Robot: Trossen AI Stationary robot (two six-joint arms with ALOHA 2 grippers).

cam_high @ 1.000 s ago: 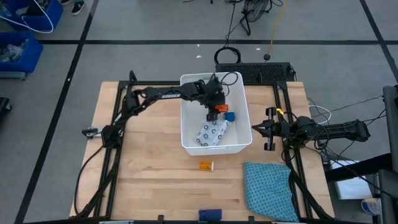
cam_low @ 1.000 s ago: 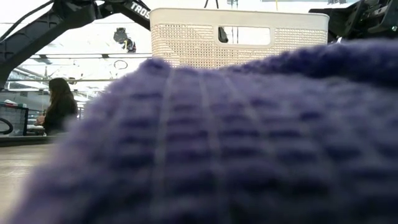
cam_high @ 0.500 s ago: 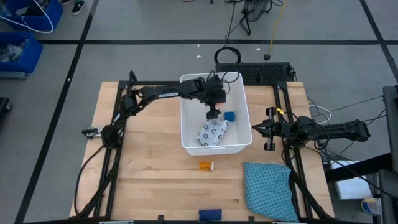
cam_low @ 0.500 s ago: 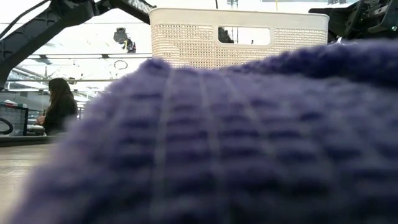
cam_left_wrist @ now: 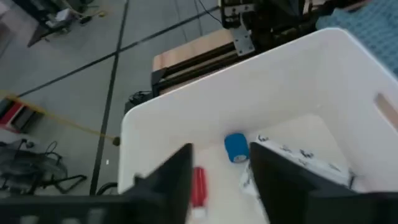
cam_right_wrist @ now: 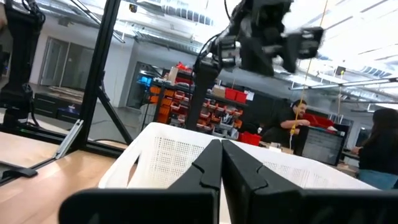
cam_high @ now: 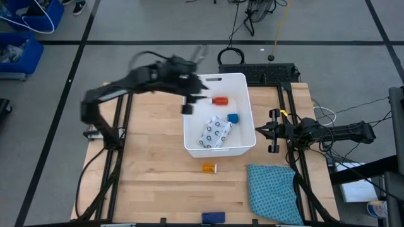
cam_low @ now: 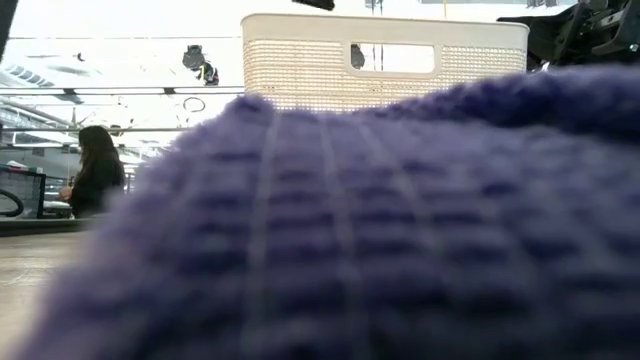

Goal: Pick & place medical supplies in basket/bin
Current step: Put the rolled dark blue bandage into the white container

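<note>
The white bin (cam_high: 189,146) stands at the table's middle-far part. In it lie an orange pill bottle (cam_high: 219,100), a small blue cube (cam_high: 233,118) and a white dark-patterned packet (cam_high: 214,132); all three also show in the left wrist view: bottle (cam_left_wrist: 198,185), cube (cam_left_wrist: 236,148), packet (cam_left_wrist: 298,158). My left gripper (cam_high: 188,106) is blurred, above the bin's left rim, open and empty (cam_left_wrist: 221,155). My right gripper (cam_high: 271,130) waits, shut, to the right of the bin. A second orange bottle (cam_high: 209,168) and a dark blue bar (cam_high: 213,217) lie on the table nearer the front.
A teal patterned cloth (cam_high: 273,192) lies at the front right. The low view is mostly filled by a fuzzy blue-purple thing (cam_low: 380,230) close to the camera, with the bin's slotted wall (cam_low: 300,65) behind it. People show in the room beyond.
My left gripper was down inside the bin with an orange pill bottle. It has let go of the bottle, which now lies in the bin's far part. The gripper has risen and swung toward the table's left, over the bin's left rim.
</note>
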